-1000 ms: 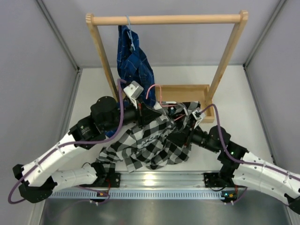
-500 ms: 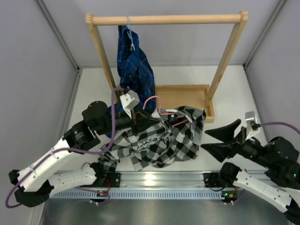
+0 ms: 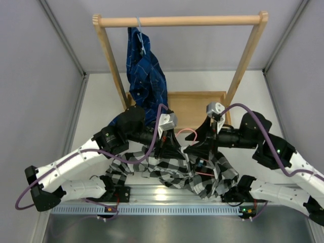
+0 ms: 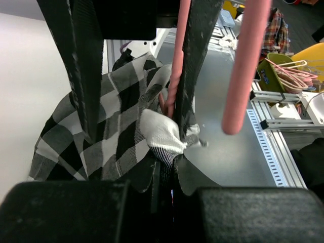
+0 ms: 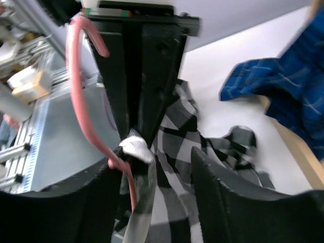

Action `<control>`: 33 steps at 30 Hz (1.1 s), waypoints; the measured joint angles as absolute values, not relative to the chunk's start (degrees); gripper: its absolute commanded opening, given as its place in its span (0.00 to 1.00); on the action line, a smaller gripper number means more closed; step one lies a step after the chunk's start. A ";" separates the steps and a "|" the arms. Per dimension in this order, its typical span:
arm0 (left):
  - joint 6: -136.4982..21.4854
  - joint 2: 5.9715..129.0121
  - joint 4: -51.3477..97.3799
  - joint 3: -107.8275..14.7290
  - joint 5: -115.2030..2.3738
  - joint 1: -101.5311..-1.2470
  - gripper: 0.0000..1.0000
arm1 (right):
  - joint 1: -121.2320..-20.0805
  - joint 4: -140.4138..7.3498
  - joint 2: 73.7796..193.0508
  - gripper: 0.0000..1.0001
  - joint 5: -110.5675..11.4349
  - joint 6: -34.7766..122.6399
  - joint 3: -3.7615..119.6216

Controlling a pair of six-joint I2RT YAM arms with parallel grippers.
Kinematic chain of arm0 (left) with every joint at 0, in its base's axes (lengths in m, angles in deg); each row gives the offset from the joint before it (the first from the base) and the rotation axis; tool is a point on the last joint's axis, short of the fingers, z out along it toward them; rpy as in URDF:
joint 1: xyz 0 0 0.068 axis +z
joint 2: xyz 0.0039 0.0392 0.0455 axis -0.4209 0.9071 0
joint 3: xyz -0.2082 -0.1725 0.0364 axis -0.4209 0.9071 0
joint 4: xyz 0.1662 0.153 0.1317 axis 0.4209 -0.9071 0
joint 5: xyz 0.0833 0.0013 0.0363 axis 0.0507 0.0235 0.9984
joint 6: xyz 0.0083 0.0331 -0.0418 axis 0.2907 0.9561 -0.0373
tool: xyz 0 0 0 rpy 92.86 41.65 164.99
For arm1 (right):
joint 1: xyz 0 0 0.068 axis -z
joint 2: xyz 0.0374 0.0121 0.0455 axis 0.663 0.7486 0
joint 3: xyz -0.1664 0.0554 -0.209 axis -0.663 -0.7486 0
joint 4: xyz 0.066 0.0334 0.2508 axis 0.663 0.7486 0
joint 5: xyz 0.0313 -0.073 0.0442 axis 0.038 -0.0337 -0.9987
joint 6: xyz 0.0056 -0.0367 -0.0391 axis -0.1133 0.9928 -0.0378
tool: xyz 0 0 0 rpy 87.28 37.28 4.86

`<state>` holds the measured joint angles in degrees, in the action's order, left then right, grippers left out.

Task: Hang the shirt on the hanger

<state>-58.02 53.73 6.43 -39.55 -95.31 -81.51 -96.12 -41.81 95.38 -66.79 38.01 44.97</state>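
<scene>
The black-and-white check shirt [image 3: 205, 174] hangs bunched between my two grippers above the table's near edge. My left gripper [image 3: 174, 147] is shut on a white ribbed fold of the shirt [image 4: 162, 134]. The pink hanger [image 3: 188, 132] rises from that same pinch point; its wire [image 4: 248, 66] crosses the left wrist view and curves past the fold in the right wrist view [image 5: 76, 91]. My right gripper [image 3: 195, 149] faces the left one. It is open [image 5: 154, 164], its jaws wide on either side of the hanging shirt [image 5: 202, 131] and the hanger wire.
A wooden clothes rack [image 3: 179, 21] stands at the back with a dark blue plaid shirt [image 3: 147, 71] hanging from it. A wooden tray [image 3: 195, 104] sits at its foot. An aluminium rail [image 3: 167, 192] runs along the near edge. Grey walls close both sides.
My right arm has swung back in from the right, to the shirt. My left gripper has carried the shirt and hanger rightward and towards the near edge; the cloth now hangs lower right.
</scene>
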 measured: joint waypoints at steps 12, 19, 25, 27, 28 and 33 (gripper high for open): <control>-57.96 54.06 7.72 -39.35 -96.80 -82.03 0.00 | -96.18 -54.75 96.69 0.09 -78.04 38.32 41.54; -57.83 54.59 7.87 -39.35 -96.53 -82.10 0.09 | -96.18 -56.25 95.25 0.00 -77.93 39.17 39.97; -55.31 51.96 5.73 -39.39 -87.33 -82.43 0.98 | -96.18 -55.53 93.59 0.00 -73.98 40.77 39.66; -54.37 48.88 4.49 -39.39 -81.23 -82.43 0.98 | -96.18 -54.96 92.80 0.00 -71.57 41.47 39.66; -53.78 46.59 3.68 -39.39 -77.19 -82.43 0.98 | -96.18 -54.53 92.45 0.00 -70.15 41.80 39.70; -53.39 27.42 6.87 -32.12 -51.49 -82.43 0.98 | -96.18 -51.88 91.69 0.00 -62.63 42.74 40.80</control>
